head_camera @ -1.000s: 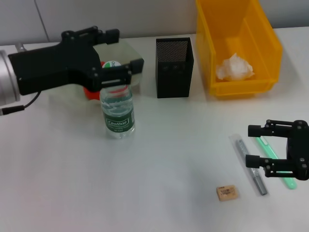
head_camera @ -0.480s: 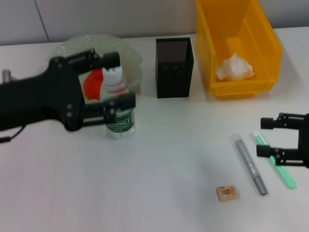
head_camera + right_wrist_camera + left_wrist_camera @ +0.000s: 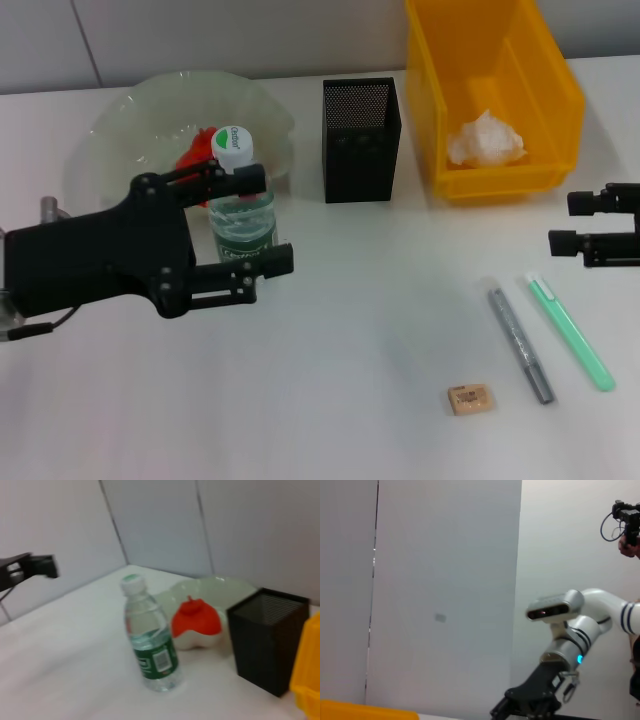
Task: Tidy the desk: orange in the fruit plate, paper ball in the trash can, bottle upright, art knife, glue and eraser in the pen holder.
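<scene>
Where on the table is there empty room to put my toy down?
The big bare patch is the middle front, between the left hand and the eraser. It is crowded at the back: plate, bottle, pen holder, trash can.

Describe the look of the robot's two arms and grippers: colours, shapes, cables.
The left gripper is matt black, a flat blocky body with two long thin parallel fingers; a thin black cable trails beside its silver wrist. The right gripper is the same black, on a glossy white-and-silver arm with dark bands, a blue light and a looping cable.
</scene>
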Action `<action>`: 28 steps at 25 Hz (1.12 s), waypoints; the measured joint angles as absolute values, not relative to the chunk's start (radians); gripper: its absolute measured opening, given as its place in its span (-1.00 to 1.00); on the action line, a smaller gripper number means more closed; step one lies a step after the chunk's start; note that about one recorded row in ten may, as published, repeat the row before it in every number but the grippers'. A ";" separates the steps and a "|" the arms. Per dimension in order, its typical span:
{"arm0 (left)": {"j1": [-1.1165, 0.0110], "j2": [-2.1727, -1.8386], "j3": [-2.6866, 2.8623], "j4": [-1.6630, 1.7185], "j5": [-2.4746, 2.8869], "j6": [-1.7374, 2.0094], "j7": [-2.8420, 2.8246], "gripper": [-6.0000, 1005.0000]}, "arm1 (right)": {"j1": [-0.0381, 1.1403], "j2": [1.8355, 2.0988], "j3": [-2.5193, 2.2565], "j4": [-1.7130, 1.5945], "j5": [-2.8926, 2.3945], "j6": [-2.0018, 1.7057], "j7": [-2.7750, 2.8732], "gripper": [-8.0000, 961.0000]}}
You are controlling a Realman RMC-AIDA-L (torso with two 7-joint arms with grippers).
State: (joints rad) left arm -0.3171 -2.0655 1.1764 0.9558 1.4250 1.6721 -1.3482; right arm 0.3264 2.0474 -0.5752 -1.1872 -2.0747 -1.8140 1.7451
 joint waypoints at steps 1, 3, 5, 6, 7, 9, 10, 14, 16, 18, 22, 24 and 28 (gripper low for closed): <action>-0.326 -2.065 1.179 0.933 1.426 1.672 -1.339 0.62 | 0.353 2.036 -0.579 -1.185 -2.108 -1.807 1.784 0.52; -0.338 -2.065 1.187 0.910 1.429 1.669 -1.333 0.62 | 0.367 2.032 -0.580 -1.185 -2.126 -1.805 1.801 0.52; -0.344 -2.065 1.190 0.900 1.438 1.667 -1.327 0.62 | 0.401 2.024 -0.581 -1.186 -2.184 -1.798 1.845 0.52; -0.350 -2.066 1.192 0.896 1.456 1.666 -1.323 0.62 | 0.442 2.015 -0.582 -1.182 -2.251 -1.788 1.888 0.52; -0.350 -2.066 1.192 0.896 1.456 1.666 -1.323 0.62 | 0.442 2.015 -0.582 -1.182 -2.251 -1.788 1.888 0.52; -0.354 -2.068 1.193 0.893 1.473 1.665 -1.323 0.62 | 0.486 2.003 -0.583 -1.163 -2.318 -1.783 1.933 0.52; -0.357 -2.068 1.194 0.890 1.479 1.665 -1.323 0.62 | 0.511 1.995 -0.585 -1.147 -2.352 -1.782 1.957 0.52; -0.364 -2.068 1.195 0.876 1.483 1.665 -1.323 0.62 | 0.600 1.970 -0.594 -1.089 -2.493 -1.785 2.044 0.52; -0.368 -2.068 1.196 0.871 1.483 1.665 -1.323 0.62 | 0.648 1.960 -0.623 -1.059 -2.582 -1.786 2.086 0.52; -0.369 -2.068 1.196 0.868 1.483 1.665 -1.323 0.62 | 0.656 1.958 -0.639 -1.053 -2.600 -1.787 2.097 0.52; -0.373 -2.068 1.199 0.861 1.483 1.666 -1.323 0.62 | 0.680 1.958 -0.735 -1.052 -2.668 -1.782 2.156 0.52; -0.375 -2.068 1.204 0.859 1.483 1.666 -1.325 0.62 | 0.694 1.959 -0.778 -1.054 -2.712 -1.782 2.179 0.52; -0.377 -2.068 1.208 0.854 1.483 1.666 -1.326 0.62 | 0.717 1.970 -0.829 -1.063 -2.775 -1.787 2.205 0.52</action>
